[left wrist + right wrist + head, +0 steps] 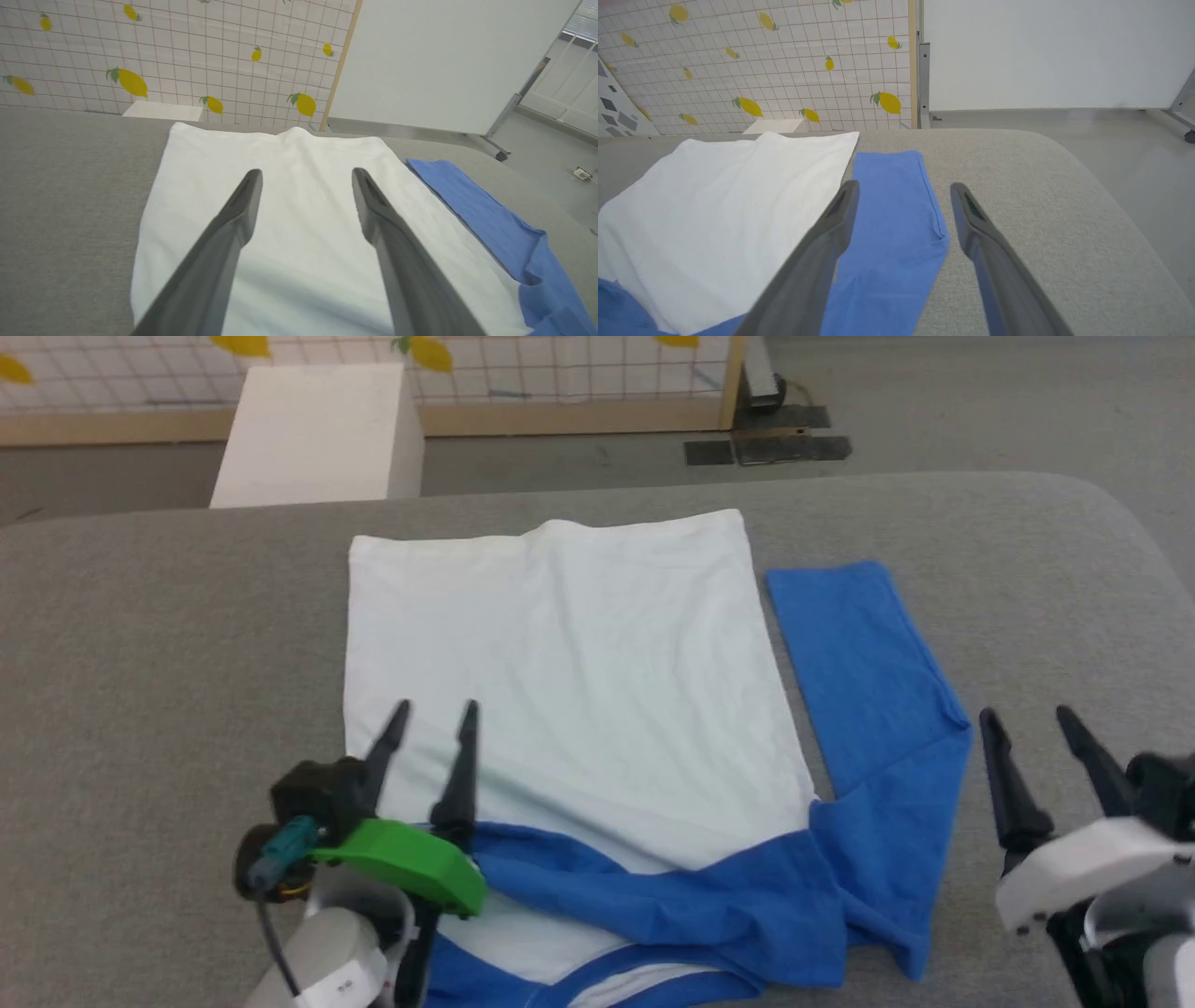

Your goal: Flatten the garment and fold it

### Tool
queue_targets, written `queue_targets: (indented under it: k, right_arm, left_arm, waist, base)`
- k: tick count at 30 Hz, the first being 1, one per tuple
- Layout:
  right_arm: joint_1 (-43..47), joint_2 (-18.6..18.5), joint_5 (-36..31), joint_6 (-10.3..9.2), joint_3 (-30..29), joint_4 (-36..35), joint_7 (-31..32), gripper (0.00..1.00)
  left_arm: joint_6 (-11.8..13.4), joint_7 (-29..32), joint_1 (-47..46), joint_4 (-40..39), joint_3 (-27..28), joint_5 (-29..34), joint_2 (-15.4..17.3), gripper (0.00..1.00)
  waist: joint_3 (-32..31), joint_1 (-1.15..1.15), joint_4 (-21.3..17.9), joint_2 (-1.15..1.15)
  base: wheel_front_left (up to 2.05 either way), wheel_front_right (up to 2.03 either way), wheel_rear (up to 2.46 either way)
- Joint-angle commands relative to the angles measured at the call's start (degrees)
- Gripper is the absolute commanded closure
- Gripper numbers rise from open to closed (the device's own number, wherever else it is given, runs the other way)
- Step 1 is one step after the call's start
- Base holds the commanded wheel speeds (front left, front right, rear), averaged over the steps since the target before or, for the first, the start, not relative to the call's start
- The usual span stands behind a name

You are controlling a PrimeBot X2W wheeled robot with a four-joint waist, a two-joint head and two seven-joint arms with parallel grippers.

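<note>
While the soft white raglan shirt with bright-blue sleeves (560, 663) lies flat on the grey padded worktop (140, 644), left tool (436, 707) and right tool (1025, 714) both gape empty. Sleeve-folding seems in hand; next, the right sleeve (859, 663) needs pinching and carrying left.

The garment (560, 663) lies on the padded surface (140, 663) — a box (317, 429) stands behind.

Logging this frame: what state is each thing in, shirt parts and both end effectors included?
shirt: white body spread flat on the grey surface
near sleeve: folded across the body
side sleeve: off the body, bent, lying beside it
left end effector: open, empty, over the white body
right end effector: open, empty, beside the side sleeve
</note>
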Motion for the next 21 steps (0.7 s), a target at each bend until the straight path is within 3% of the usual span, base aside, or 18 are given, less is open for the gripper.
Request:
queue_targets:
  k: [1,5,7,9,12,21]
  right_arm:
    - [-2.5,-0.5,0.1,-0.09,-0.9,1.7,0.8,0.00]
    - [-10.7,-1.9,1.0,-0.09,-4.6,8.3,3.0,0.00]
    - [-19.7,-4.2,2.2,-0.09,-7.3,16.1,5.9,0.00]
    - [-27.6,-7.0,2.3,-0.09,-7.8,23.3,9.4,0.00]
    - [-32.7,-8.8,3.0,-0.09,-7.0,27.8,12.0,0.00]
    - [-40.8,-12.4,3.2,-0.09,-4.6,36.3,19.6,0.00]
  left_arm:
    - [0.9,-1.1,1.0,-0.7,1.1,0.8,0.8,0.00]
    - [3.3,-2.4,2.0,-2.7,5.1,3.4,1.7,0.00]
    - [3.8,-2.6,2.0,-6.3,9.9,5.5,0.3,0.00]
    - [2.6,-2.6,2.1,-9.4,13.5,8.2,-2.3,0.00]
    - [0.7,-2.6,1.7,-10.1,15.7,9.7,-4.1,0.00]
    - [-3.5,-2.6,-0.7,-11.3,20.2,14.3,-7.9,0.00]
  waist:
    - [2.3,0.00,2.8,0.00]
    - [5.6,0.00,5.5,0.00]
    - [9.9,0.00,8.1,0.00]
    - [14.2,0.00,10.3,0.00]
    - [17.0,0.00,11.6,0.00]
    - [21.2,0.00,13.7,0.00]
  base:
    - [0.00,0.00,0.00]
    - [0.00,0.00,0.00]
    - [0.00,0.00,0.00]
    - [0.00,0.00,0.00]
    - [0.00,0.00,0.00]
    - [0.00,0.00,0.00]
